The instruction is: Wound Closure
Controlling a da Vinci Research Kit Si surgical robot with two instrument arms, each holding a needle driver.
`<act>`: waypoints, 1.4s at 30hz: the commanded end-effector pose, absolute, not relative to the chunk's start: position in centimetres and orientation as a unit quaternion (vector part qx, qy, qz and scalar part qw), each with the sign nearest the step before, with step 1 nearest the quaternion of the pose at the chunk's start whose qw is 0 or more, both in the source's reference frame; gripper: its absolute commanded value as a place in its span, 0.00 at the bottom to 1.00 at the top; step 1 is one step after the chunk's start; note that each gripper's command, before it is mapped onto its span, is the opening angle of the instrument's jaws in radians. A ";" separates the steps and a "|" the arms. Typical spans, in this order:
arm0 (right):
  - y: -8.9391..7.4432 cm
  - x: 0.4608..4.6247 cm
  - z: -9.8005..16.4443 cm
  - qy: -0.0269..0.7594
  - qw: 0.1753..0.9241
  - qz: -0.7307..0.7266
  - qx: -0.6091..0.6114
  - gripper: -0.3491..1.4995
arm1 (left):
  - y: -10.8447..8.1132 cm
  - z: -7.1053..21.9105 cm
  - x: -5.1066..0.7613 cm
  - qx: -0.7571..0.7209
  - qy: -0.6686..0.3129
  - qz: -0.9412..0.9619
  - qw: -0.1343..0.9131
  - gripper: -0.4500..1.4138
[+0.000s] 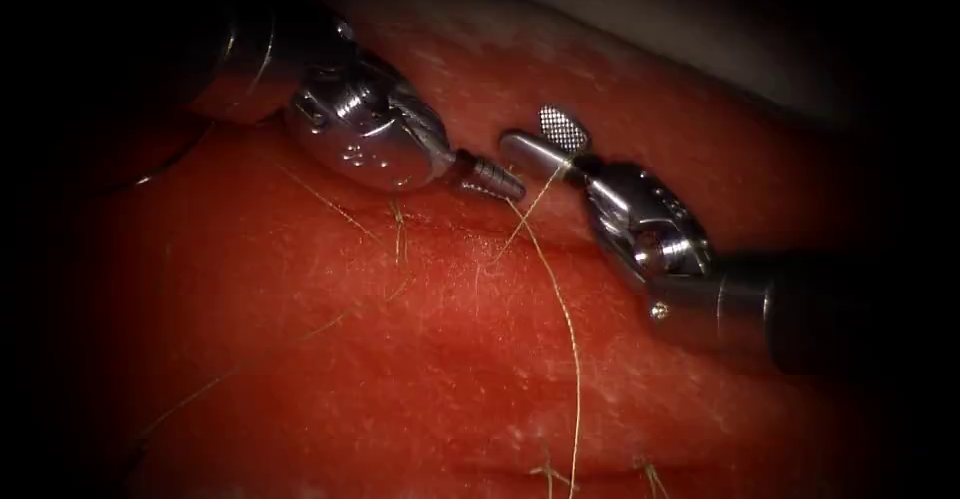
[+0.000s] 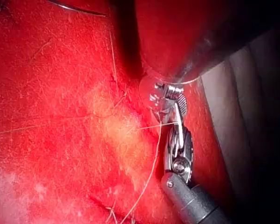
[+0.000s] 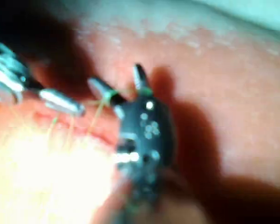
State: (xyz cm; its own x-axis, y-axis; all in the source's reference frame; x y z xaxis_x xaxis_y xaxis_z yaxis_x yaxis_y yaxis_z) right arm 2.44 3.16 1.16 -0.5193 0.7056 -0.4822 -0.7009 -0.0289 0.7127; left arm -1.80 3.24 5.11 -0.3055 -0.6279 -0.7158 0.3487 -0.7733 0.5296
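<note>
The right claw [image 1: 545, 137] stands apart around the thread [image 1: 572, 349]; the left claw [image 1: 490, 176] is together, empty. The thread looks thin and limp, best taken near the tissue [image 1: 400, 379].

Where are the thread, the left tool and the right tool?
thread [image 1: 570, 331]: endoscope view, strand over the tissue.
left tool [image 1: 492, 178]: endoscope view, shut jaws' tip.
right tool [image 1: 540, 136]: endoscope view, between open jaws.

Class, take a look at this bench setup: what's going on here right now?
Two robot tools meet tip to tip over the tissue above the cut. The right pincer is open, with the thread running between its jaws near their base and trailing down across the tissue. The left pincer is shut, with nothing visible in it. Loose thread ends lie left of the tips.
</note>
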 end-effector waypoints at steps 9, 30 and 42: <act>3.0 2.73 1.0 0.507 0.550 0.663 0.039 0.00 | 3.3 5.1 -1.76 0.504 -0.136 -0.795 0.308 0.05; 2.7 2.95 0.5 0.507 0.633 0.585 0.027 0.00 | 4.5 5.1 -1.13 0.454 -0.104 -0.865 0.186 0.05; 2.5 3.09 0.3 0.495 0.661 0.561 0.053 0.00 | 5.0 5.2 -1.16 0.413 -0.086 -0.895 0.142 0.05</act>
